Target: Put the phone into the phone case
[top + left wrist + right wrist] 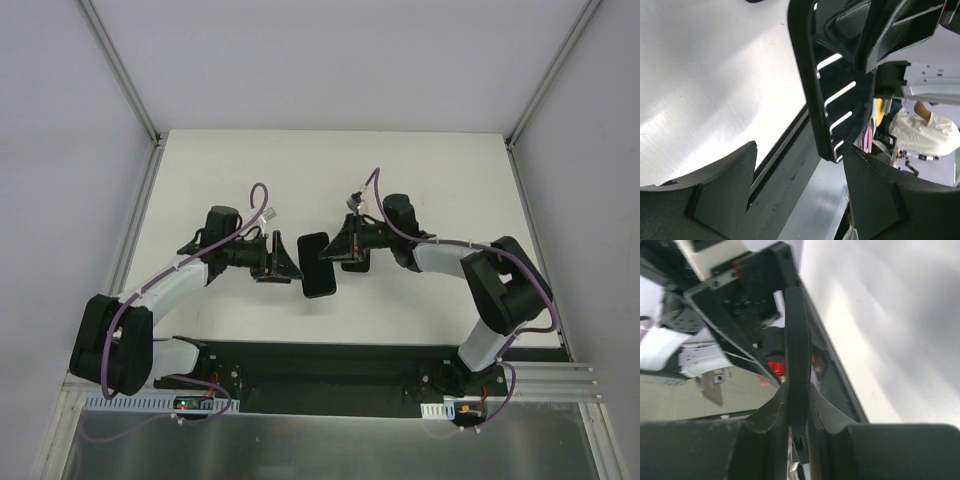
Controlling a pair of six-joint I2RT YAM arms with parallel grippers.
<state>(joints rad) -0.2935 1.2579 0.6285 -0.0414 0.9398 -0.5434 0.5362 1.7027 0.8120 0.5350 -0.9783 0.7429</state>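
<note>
Treat this as a mid-air hand-over. Note the thin black slab (320,278) pinched edge-on in the right gripper (338,258), fingers (765,425) narrow and closed on both faces, clear of the table (420,180) below the right gripper. Cannot tell whether phone, phone case, or one seated in the other; no blue shows anywhere.

Note the left gripper (292,266) just across the slab from the right gripper, spread wide and holding nothing, the slab's rounded corner near one pad (875,190) but apart from it.

Hold the pinch firm and deep, so the slab does not pivot. Bring the left gripper on toward the slab, open fingers either side of it, and close on it. Confirm what is actually held before any pressing or seating.
</note>
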